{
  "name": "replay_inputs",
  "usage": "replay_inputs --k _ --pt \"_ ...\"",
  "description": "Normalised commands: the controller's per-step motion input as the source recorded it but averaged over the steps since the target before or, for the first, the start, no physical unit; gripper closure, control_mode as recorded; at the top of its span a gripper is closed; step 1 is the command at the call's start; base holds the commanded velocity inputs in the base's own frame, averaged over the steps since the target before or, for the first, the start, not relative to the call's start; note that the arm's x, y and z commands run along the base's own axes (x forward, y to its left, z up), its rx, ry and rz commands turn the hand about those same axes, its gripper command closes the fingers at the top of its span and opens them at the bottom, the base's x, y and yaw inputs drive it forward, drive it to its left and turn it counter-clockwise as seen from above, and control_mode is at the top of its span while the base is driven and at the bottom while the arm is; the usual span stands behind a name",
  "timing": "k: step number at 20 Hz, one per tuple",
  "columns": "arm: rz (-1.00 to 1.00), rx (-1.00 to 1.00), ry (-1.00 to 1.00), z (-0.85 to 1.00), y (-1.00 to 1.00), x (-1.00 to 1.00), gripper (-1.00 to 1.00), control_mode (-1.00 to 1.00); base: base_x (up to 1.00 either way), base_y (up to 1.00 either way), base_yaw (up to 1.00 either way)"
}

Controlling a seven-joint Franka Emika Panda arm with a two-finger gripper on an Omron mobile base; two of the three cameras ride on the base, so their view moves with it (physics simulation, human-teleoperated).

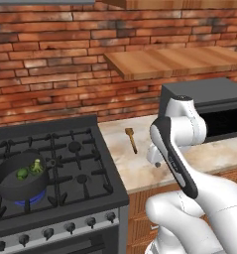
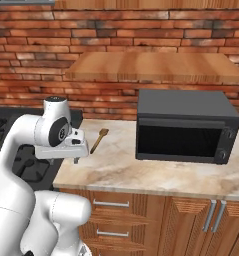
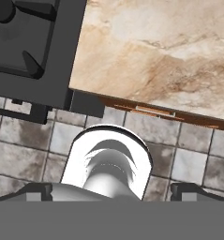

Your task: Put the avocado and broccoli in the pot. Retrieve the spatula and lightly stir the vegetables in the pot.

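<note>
From the left base view, the pot [image 1: 22,179] sits on the front left burner of the stove [image 1: 85,198], with a blue flame under it. The dark round avocado [image 1: 22,173] and the lumpy, paler broccoli [image 1: 36,166] both lie inside the pot, side by side. So I think the first step is done and the step in hand is fetching the spatula [image 1: 131,139]. It lies flat on the bench [image 1: 140,171], near the bench's left edge by the stove and closer to the back wall than to the front edge. Its long side runs from back to front. The wide head points to the back wall and the thin handle points to the front edge, leaning a little to the right.

From the right base view, the spatula [image 2: 99,140] lies between the stove and the microwave [image 2: 186,125], well apart from the microwave. The pincer [image 2: 76,160] hangs under the white hand, above the bench's front left part, near the spatula but not touching it. It is open wide.

From the hand view, the bench [image 3: 169,56] and the stove corner [image 3: 33,47] sit below. The next move, I think, calls for reaching toward the back wall, dropping down over the handle, and closing across its thin side.
</note>
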Motion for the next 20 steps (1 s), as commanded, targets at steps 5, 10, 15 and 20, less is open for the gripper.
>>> replay_inputs --k 5,10,15,20 --pt "0.00 0.00 0.00 0.00 0.00 0.00 -1.00 1.00 0.12 0.00 0.02" --pt "0.00 0.00 0.00 0.00 0.00 0.00 -1.00 1.00 0.00 0.00 0.00" --pt "0.00 0.00 0.00 0.00 0.00 0.00 -1.00 -1.00 0.00 0.00 0.00" --pt "0.00 0.00 -0.07 0.00 0.00 0.45 -1.00 -1.00 0.00 0.00 0.00"
